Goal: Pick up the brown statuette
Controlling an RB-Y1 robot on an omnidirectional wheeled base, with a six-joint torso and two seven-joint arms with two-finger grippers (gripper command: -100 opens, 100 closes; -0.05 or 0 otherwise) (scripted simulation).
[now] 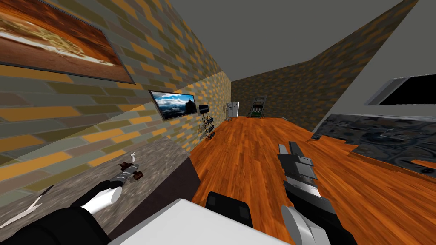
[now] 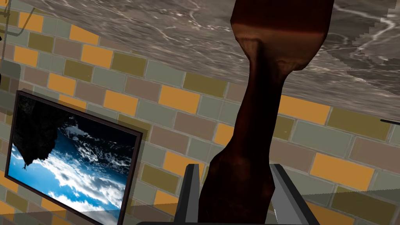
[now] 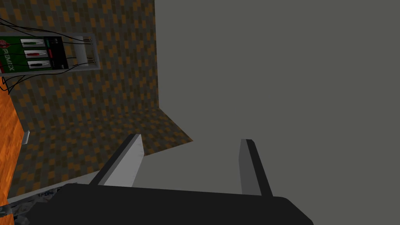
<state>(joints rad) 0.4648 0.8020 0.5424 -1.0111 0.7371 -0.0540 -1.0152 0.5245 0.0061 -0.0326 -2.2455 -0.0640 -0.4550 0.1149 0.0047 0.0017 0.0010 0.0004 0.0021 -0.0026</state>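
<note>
Statuette point(image 2: 256, 117), dark brown, sits pinched between both fingers of left claw point(image 2: 235, 168)

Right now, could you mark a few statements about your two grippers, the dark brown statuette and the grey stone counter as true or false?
1. The left gripper presses the sides of the dark brown statuette. True.
2. The right gripper is carrying something. False: its fingers stand open with nothing between them.
3. The statuette is over the grey stone counter. True.
4. The floor is grey carpet. False: it is orange-brown wood planks.
5. The framed sky picture hangs on a plain white wall. False: it hangs on a multicoloured brick wall.
</note>
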